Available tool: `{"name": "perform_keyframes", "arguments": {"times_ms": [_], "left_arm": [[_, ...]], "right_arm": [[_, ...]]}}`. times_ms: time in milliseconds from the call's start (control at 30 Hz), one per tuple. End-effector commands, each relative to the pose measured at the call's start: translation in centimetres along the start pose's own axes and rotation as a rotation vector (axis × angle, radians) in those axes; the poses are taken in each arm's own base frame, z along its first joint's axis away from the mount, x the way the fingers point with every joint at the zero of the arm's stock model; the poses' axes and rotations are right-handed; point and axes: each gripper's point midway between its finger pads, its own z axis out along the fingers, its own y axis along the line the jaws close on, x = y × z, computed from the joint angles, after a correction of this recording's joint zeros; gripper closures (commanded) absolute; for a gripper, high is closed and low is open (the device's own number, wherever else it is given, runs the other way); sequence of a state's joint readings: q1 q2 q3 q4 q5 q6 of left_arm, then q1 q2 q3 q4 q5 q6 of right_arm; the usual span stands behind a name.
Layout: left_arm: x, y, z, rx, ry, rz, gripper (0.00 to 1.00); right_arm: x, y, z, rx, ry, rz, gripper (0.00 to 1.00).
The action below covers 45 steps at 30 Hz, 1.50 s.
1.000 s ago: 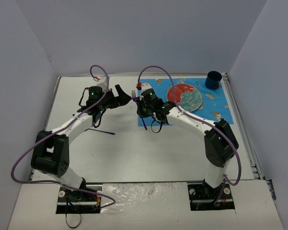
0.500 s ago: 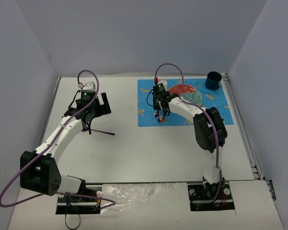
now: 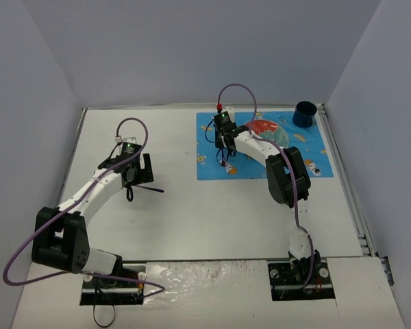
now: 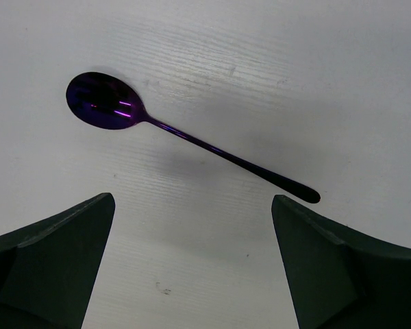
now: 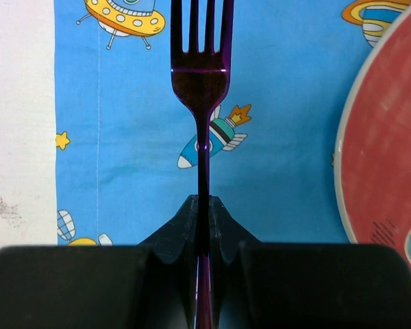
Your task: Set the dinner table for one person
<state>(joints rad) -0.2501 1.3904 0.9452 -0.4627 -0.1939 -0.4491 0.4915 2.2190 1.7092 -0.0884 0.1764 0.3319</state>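
Left gripper (image 4: 192, 205): jaws wide apart, empty, over a purple spoon (image 4: 192, 140) lying on the table (image 3: 192, 212), which spans beneath both arms. Right gripper (image 5: 202, 205): clamped on a fork (image 5: 200, 82), above the blue mat (image 5: 123, 103) beside the plate (image 5: 383, 137).

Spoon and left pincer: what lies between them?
Only bare white dinner table; the left wrist view shows the spoon lying just ahead of the open left pincer, untouched.

Left arm (image 3: 96, 186): white links, black joints; lower left.
Right arm (image 3: 250, 145): same colours; right of centre.
Cables (image 3: 237, 86): purple, looping off both arms.
Lights (image 3: 129, 146): green, one per wrist.
Fingers (image 4: 51, 267): dark, wedge-shaped.
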Motion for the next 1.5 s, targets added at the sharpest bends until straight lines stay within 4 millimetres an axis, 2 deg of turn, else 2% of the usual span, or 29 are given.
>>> {"name": "perform_keyframes", "arguments": {"times_ms": [0,267,567,700,800,900,1000,1100,1167,1200,1233,1300,1367,1467], "left_arm": [[-2.9,-0.1,-1.0,-0.001,-0.078,-0.009,0.03],[-2.9,-0.1,-1.1,-0.005,-0.077,-0.012,0.03],[-2.8,0.3,-1.0,-0.020,-0.069,-0.017,0.03],[-2.8,0.4,-1.1,-0.022,-0.066,-0.028,0.03],[-2.5,0.5,-1.0,-0.026,-0.056,-0.050,0.03],[-2.3,1.0,-1.0,-0.025,-0.049,-0.111,0.03],[-2.2,2.6,-0.7,-0.031,-0.034,-0.222,0.03],[-2.3,4.6,-0.5,-0.051,-0.037,-0.348,0.03],[-2.6,5.6,-0.4,-0.055,-0.043,-0.425,0.03],[-2.7,5.8,-0.2,-0.048,-0.044,-0.446,0.03],[-2.9,6.4,0.2,-0.049,-0.047,-0.480,0.03],[-3.6,7.0,1.2,-0.023,-0.068,-0.543,0.03],[-4.3,7.4,2.0,-0.003,-0.088,-0.578,0.03],[-4.9,8.5,3.5,0.006,-0.102,-0.627,0.06]], "right_arm": [[-2.9,0.3,0.1,0.005,-0.069,-0.004,1.00],[-2.1,0.3,1.1,0.016,-0.042,-0.007,0.99],[-0.7,-0.5,1.8,0.058,-0.010,0.005,0.89],[-0.7,-0.4,1.7,0.058,-0.007,0.012,0.82],[-1.4,-0.4,1.0,0.055,-0.021,0.015,0.73],[-3.0,-0.1,-0.9,0.026,-0.049,0.022,0.64],[-4.5,0.3,-3.5,-0.020,-0.080,0.017,0.52],[-6.5,0.8,-7.1,-0.073,-0.130,-0.006,0.32],[-6.6,1.2,-9.2,-0.105,-0.143,-0.035,0.21],[-6.6,1.3,-9.8,-0.119,-0.147,-0.044,0.20],[-7.3,1.6,-11.4,-0.145,-0.172,-0.047,0.18],[-6.0,2.1,-12.3,-0.202,-0.149,-0.074,0.17],[-6.2,2.7,-14.0,-0.251,-0.175,-0.081,0.17],[-4.9,3.9,-15.3,-0.345,-0.167,-0.098,0.17]]}}
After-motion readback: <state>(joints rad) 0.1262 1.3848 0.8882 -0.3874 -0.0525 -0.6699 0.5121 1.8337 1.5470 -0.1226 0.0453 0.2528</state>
